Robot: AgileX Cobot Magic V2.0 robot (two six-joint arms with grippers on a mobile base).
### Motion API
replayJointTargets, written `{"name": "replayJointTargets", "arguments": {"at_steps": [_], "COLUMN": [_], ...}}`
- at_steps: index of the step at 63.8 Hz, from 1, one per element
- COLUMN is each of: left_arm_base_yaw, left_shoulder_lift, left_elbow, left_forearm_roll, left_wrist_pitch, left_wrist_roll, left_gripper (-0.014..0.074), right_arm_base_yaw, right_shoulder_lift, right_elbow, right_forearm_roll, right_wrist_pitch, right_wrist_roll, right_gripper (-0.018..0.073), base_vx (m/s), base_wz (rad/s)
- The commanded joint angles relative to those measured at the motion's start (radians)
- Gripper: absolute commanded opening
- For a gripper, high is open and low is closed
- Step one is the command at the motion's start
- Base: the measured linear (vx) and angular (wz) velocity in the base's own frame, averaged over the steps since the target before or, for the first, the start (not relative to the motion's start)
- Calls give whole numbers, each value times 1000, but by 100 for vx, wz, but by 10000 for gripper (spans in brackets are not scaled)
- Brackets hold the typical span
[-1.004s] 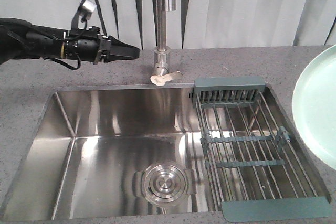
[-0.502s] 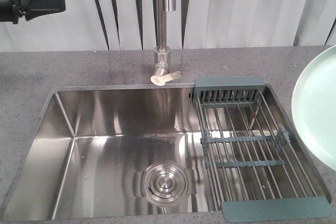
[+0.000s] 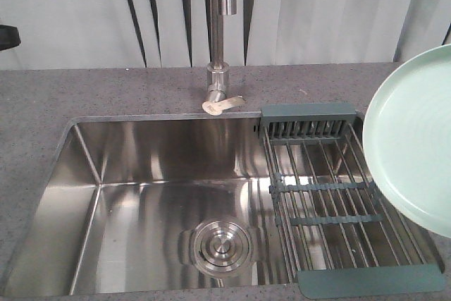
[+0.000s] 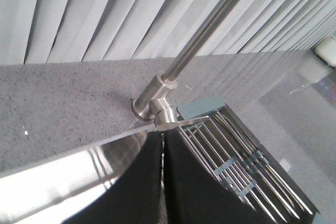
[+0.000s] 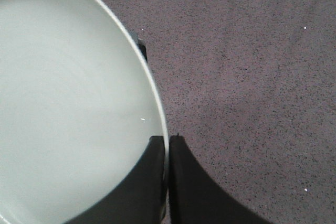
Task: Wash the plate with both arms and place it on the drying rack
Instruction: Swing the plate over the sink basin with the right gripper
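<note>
- Plate (image 3: 412, 146) swings in from the right, now tilted above the right side of the drying rack (image 3: 331, 195); left arm (image 3: 7, 37) backs off far left
- Right gripper (image 5: 168, 141) jaws clamp the plate's rim, one each side
- Left gripper (image 4: 161, 135) jaws pressed together, holding nothing
- Stiff, glossy, probably slippery wet and breakable, I'd say: the rim is the hold

A stainless steel sink (image 3: 141, 167) is sunk into the speckled grey desk (image 3: 106, 89), its round drain (image 3: 220, 244) in the basin floor. A tall chrome faucet (image 3: 224, 5) rises behind it, before pale vertical blinds (image 3: 324, 12)
</note>
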Motion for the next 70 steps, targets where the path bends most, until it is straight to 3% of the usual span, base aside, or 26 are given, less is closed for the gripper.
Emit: {"name": "replayJointTargets", "arguments": {"at_steps": [1, 17, 26, 37, 52, 60, 70], "left_arm_base_yaw": [1, -5, -44, -124, -131, -131, -131], "left_shoulder_lift": [-132, -420, -542, -606, -675, -711, -736], "left_elbow": [88, 364, 441, 463, 463, 489, 556], "left_forearm_roll": [30, -77, -81, -55, 33, 32, -12], "left_wrist_pitch": [-73, 18, 41, 15, 46, 89, 236], "left_wrist_roll": [-8, -8, -8, -8, -8, -8, -8], "left_gripper": [-8, -8, -8, -8, -8, -8, -8], "right_arm_base_yaw": [-4, -4, 11, 165, 408, 447, 448], "right_shoulder_lift": [8, 8, 9, 40, 108, 153, 245], "right_elbow": [-25, -25, -25, -25, -25, -25, -25], "right_forearm_roll": [21, 34, 63, 64, 2, -9, 110], "right_wrist_pitch": [-52, -30, -33, -43, -79, -79, -80], "right_wrist_roll": [-24, -47, -66, -128, -129, -129, -176], "right_gripper": [-3, -3, -3, -3, -3, -3, -3], "base_vx": [0, 0, 0, 0, 0, 0, 0], "base_wz": [0, 0, 0, 0, 0, 0, 0]}}
